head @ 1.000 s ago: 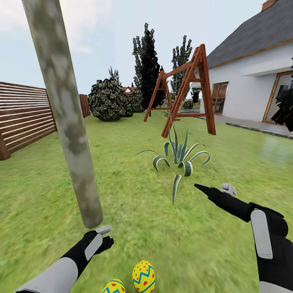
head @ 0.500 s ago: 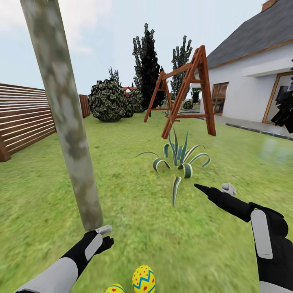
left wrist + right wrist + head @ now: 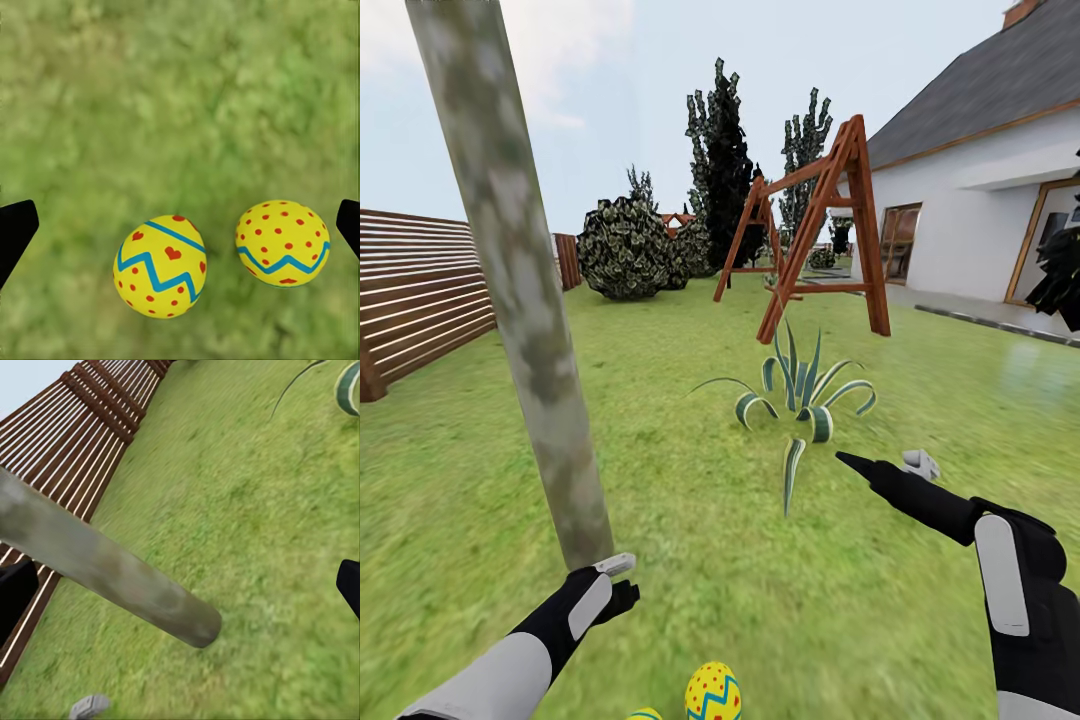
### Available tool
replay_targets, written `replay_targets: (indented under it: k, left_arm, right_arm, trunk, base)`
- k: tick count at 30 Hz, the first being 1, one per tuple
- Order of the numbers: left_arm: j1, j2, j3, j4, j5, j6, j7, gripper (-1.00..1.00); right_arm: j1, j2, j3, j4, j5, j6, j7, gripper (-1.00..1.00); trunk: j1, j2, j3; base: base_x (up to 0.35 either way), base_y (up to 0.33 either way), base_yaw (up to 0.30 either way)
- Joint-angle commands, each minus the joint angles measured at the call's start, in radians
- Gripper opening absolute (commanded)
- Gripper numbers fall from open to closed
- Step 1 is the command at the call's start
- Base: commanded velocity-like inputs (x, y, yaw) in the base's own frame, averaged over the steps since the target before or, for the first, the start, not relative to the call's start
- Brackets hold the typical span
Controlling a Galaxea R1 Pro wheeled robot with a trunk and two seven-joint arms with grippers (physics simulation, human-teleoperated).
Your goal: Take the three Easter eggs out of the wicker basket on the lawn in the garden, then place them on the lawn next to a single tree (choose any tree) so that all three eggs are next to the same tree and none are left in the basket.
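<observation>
Two Easter eggs [image 3: 221,251] lie on the lawn [image 3: 700,560] near the foot of the tree [image 3: 525,320], at the very near edge of the head view. One egg [image 3: 712,692] shows about half its body there; the second [image 3: 645,714] is a sliver just left of it. From the left wrist camera both are plain: one egg [image 3: 160,266] leans with its long axis tilted, the other [image 3: 283,242] sits just beside it, the two apart by a thin strip of grass. No third egg or basket can be made out here, so I judge the job two-thirds done at best.

The left gripper [image 3: 618,572] is the nearer one: it hangs just in front of the trunk's base, and the eggs lie nearer than it and a little to its right, directly beneath its camera. Its fingers [image 3: 15,229] stand wide apart at the frame's edges and carry nothing. The left forearm reaches forward and up from the near left corner.

The right gripper [image 3: 880,466] is stretched forward on the right, well apart from the eggs, pointing left toward the trunk, with a striped spiky plant [image 3: 800,390] beyond it. Its fingers [image 3: 15,592] are likewise spread and empty.

Any fetch of the remaining egg would, I think, mean turning away from this tree first.
</observation>
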Motion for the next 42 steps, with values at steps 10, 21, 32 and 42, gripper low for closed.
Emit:
replay_targets:
  k: [10,21,32,42]
  left_arm:
    - [0.0,0.001,-0.008,-0.002,0.011,0.001,0.009,1.0]
    - [0.0,0.0,-0.008,-0.002,0.011,-0.007,0.008,1.0]
    - [0.0,-0.005,-0.009,-0.001,0.012,-0.009,0.009,1.0]
    - [0.001,-0.007,-0.009,-0.002,0.012,-0.011,0.01,1.0]
  right_arm:
    - [-0.001,0.0,0.0,0.002,0.008,0.004,0.01,1.0]
    - [-0.001,-0.001,0.0,0.007,0.008,0.004,0.01,1.0]
    - [-0.001,-0.001,0.003,0.009,-0.009,0.004,0.01,1.0]
    - [-0.001,-0.001,0.004,0.009,-0.015,0.004,0.01,1.0]
  trunk:
    - [-0.039,0.07,0.03]
    - [-0.081,0.147,0.065]
    - [-0.123,0.224,0.099]
    - [-0.161,0.294,0.131]
  base:
    - [0.0,0.0,0.0]
    - [0.0,0.0,0.0]
    - [0.0,0.0,0.0]
    - [0.0,0.0,0.0]
